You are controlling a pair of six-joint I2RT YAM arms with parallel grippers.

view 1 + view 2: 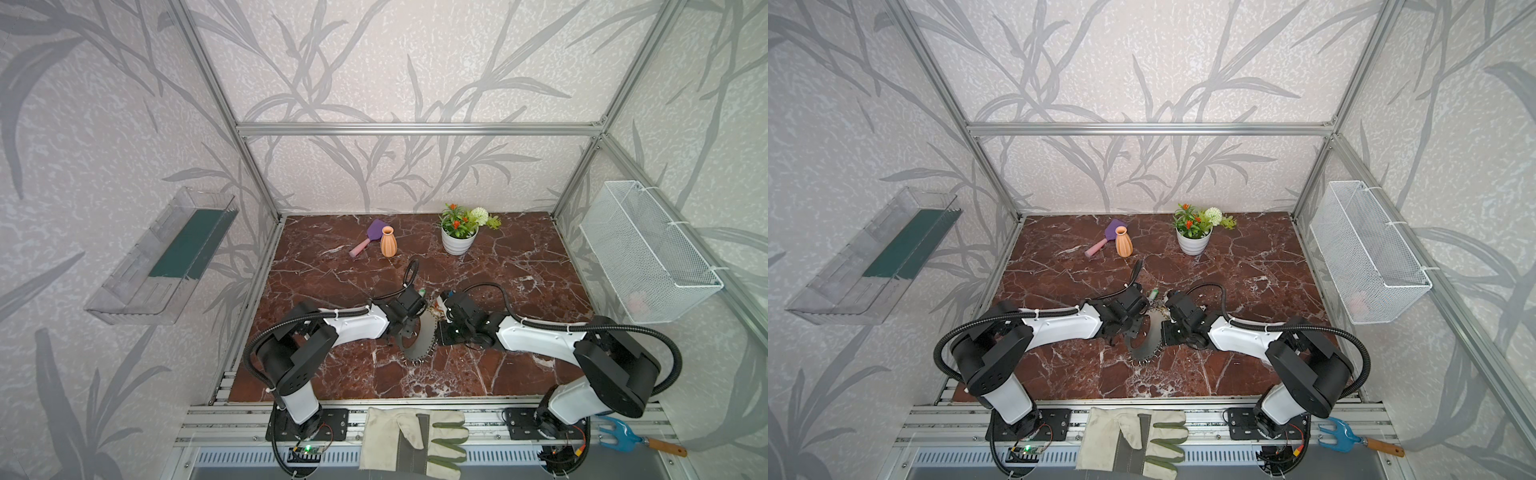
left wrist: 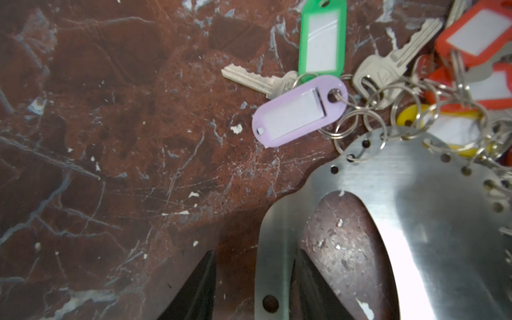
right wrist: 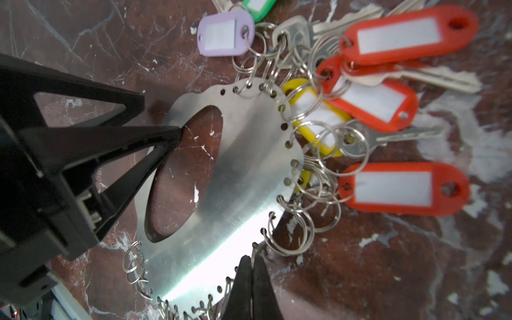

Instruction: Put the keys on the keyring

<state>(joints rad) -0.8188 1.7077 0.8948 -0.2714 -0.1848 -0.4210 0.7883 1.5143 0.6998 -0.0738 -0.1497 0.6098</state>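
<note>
A: Top view?
B: Keyring (image 1: 417,345) flat btwn my grippers, long axis near-to-far. Keys (image 1: 434,308) bunched at its far end, R arm nearer. Vase (image 1: 388,243), flowerpot (image 1: 458,243) well apart.
A: L wrist?
B: L gripper (image 2: 256,252) jaws apart, straddling keyring's rim.
A: R wrist?
B: R gripper (image 3: 250,259) pinched shut on a split ring (image 3: 310,235) at keyring's edge; ring fringe crowds it.

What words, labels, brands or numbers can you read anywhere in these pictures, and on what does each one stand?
No text can be read anywhere.
Red plastic key tags, yellow plastic key tag, lilac plastic key tag, green plastic key tag: white paper inserts blank.
Silver metal key: faint stamp on its head, too blurred to read.
</note>
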